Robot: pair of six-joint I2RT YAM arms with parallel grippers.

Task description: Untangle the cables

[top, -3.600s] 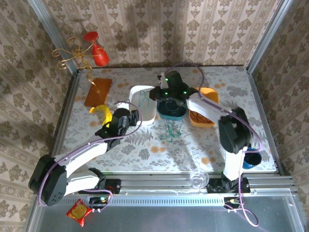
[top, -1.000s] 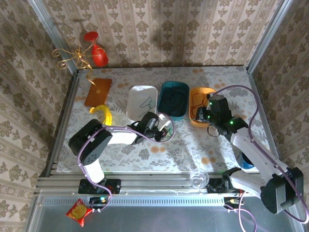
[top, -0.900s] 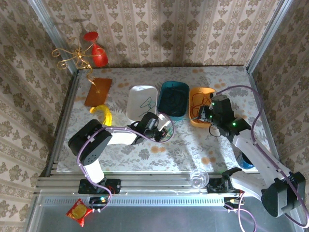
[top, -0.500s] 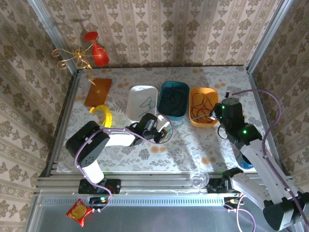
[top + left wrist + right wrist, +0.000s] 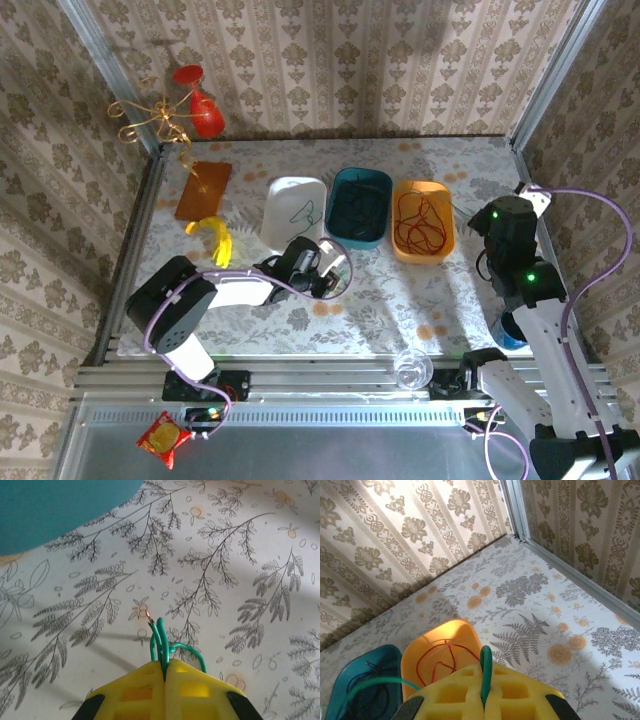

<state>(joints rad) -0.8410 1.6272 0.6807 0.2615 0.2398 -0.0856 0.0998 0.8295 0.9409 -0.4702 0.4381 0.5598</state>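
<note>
The cables are sorted by colour: red ones (image 5: 420, 218) lie in the orange bin (image 5: 443, 243), black ones (image 5: 358, 205) in the teal bin (image 5: 339, 228), and a green one (image 5: 303, 211) in the white tray (image 5: 280, 215). My left gripper (image 5: 333, 272) sits low over the table just in front of the tray and teal bin. Its yellow pads are shut on a small bunch of green cable ends (image 5: 161, 637). My right gripper (image 5: 492, 224) is raised at the table's right side, shut on a green cable loop (image 5: 485, 672). A green strand (image 5: 375, 682) trails left over the teal bin (image 5: 350, 677).
A banana (image 5: 216, 236) and a brown board (image 5: 203, 190) lie at the left. A blue cup (image 5: 514, 332) stands by the right arm's base, with a clear glass (image 5: 410, 369) on the front rail. A red glass (image 5: 206, 114) with curly golden wire hangs at the back wall.
My right gripper has swung from the middle of the table out to the right, carrying the green cable with it. The left gripper has come down and shut on green cable.
</note>
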